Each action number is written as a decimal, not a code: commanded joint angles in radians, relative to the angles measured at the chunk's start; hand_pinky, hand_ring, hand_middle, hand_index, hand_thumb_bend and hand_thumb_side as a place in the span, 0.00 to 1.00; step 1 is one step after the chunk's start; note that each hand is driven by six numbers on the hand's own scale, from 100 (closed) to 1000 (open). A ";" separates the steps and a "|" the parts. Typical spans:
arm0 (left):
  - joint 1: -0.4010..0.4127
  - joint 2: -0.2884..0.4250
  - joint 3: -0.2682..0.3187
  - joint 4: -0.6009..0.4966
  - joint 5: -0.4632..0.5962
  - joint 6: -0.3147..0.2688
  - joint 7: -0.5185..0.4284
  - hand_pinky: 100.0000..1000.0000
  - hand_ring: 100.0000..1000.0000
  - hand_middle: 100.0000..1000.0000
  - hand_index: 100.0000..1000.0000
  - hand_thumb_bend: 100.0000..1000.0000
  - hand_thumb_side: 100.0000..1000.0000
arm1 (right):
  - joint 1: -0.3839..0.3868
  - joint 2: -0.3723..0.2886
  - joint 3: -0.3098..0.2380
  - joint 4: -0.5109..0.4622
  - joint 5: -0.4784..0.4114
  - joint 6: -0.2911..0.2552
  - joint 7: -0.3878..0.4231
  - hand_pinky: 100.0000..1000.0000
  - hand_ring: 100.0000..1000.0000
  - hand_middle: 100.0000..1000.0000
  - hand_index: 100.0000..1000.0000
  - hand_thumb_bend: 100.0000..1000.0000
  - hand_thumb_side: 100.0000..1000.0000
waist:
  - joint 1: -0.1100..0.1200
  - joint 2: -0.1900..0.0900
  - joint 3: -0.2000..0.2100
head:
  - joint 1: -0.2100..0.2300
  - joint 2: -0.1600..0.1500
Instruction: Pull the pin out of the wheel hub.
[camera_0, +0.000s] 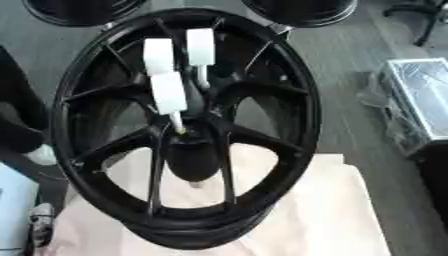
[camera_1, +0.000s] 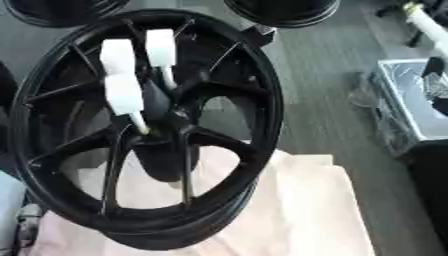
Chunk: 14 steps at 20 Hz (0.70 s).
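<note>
A large glossy black spoked alloy wheel hub (camera_0: 188, 130) stood tilted on a pale cream cloth-covered surface (camera_0: 324, 210), filling most of that surface from its near edge to its far edge. 3 white block-headed pins with thin pale shafts showed at the hub's centre: the nearest pin (camera_0: 168, 95) had its shaft running down into the central boss, a second pin (camera_0: 200, 47) stood just beside it toward the far right, and a third white block (camera_0: 158, 51) sat just behind the first. Only part of the right hand appeared, at the right edge of the right eye view, so I could not say how either hand was held. Beyond the far edge lay the rims of 2 more black wheels (camera_0: 297, 12), and on the grey floor to the right sat a clear plastic-wrapped box (camera_0: 420, 95).
</note>
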 joint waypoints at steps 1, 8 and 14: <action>-0.008 0.015 0.008 -0.018 0.002 0.002 -0.003 0.90 0.97 0.97 0.80 0.02 0.93 | -0.001 -0.007 -0.019 0.009 0.032 0.017 0.008 0.61 0.70 0.73 0.90 0.00 0.15 | -0.001 -0.007 0.001 | 0.004 -0.002; -0.012 0.018 0.009 -0.019 0.002 0.002 -0.003 0.90 0.97 0.97 0.80 0.02 0.92 | 0.006 0.015 -0.021 0.005 0.044 0.040 0.038 0.63 0.70 0.76 0.93 0.00 0.16 | -0.001 -0.006 -0.003 | 0.007 -0.002; -0.016 0.018 0.009 -0.022 0.004 0.002 -0.005 0.90 0.98 0.97 0.80 0.02 0.92 | 0.002 0.029 -0.018 -0.019 0.008 0.032 0.022 0.60 0.67 0.71 0.92 0.00 0.15 | -0.002 -0.006 -0.007 | 0.015 -0.002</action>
